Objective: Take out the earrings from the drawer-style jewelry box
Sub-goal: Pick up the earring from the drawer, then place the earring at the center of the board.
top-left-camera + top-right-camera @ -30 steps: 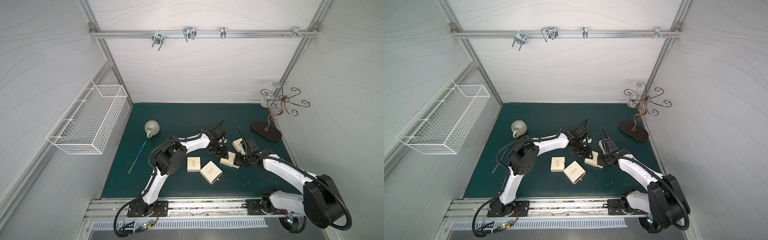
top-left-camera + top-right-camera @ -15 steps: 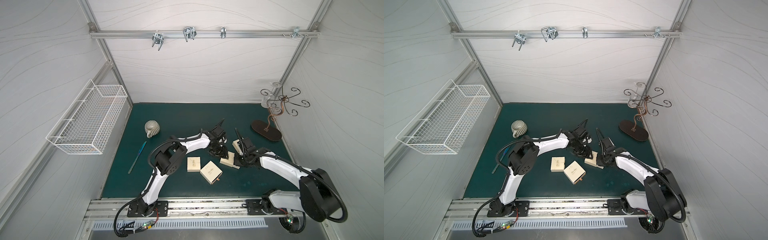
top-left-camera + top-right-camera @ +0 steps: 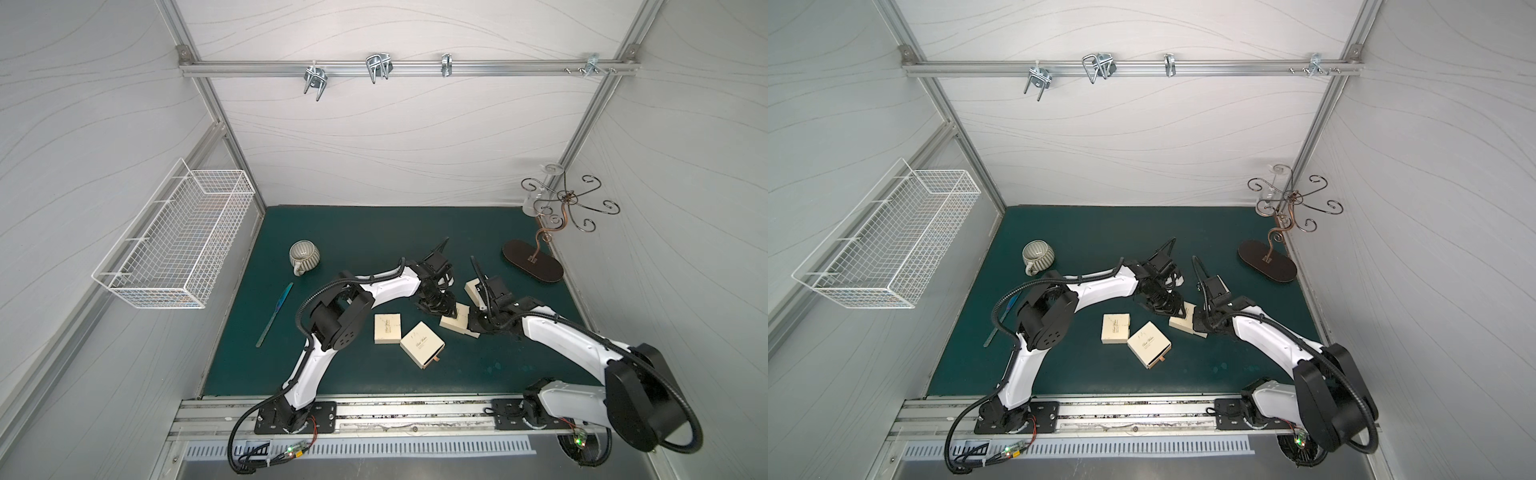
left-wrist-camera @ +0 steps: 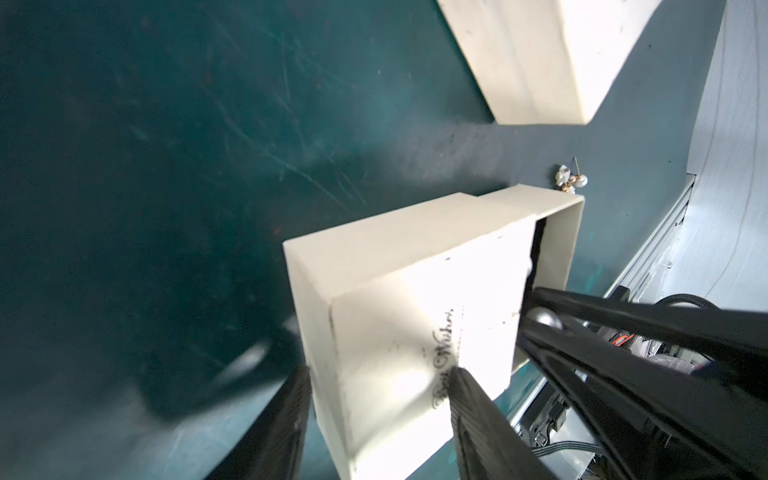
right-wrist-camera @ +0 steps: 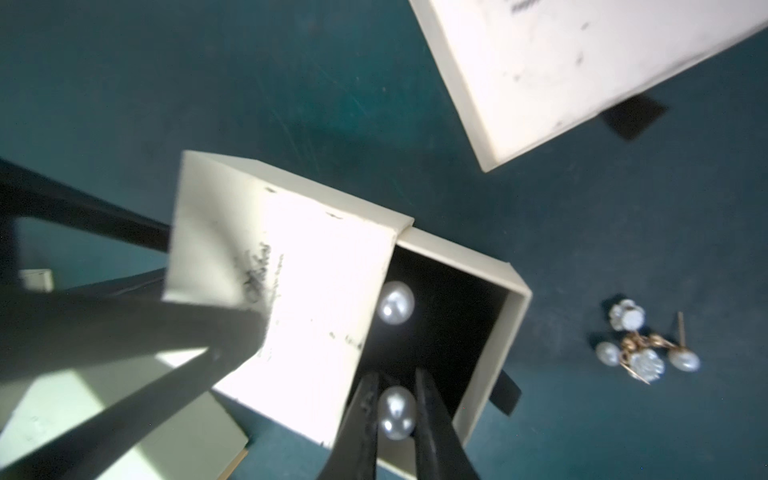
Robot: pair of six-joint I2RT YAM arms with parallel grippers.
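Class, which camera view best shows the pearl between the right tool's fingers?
The right wrist view: the pearl sits large between the right tool's fingers. The left wrist view shows it dim, partly hidden; both top views show nothing of it.

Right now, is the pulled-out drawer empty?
No, one pearl lies in the drawer and a second pearl sits between the right jaws.

white wall panels and silver aluminium rails are enclosing a green mat: a robot lab cell.
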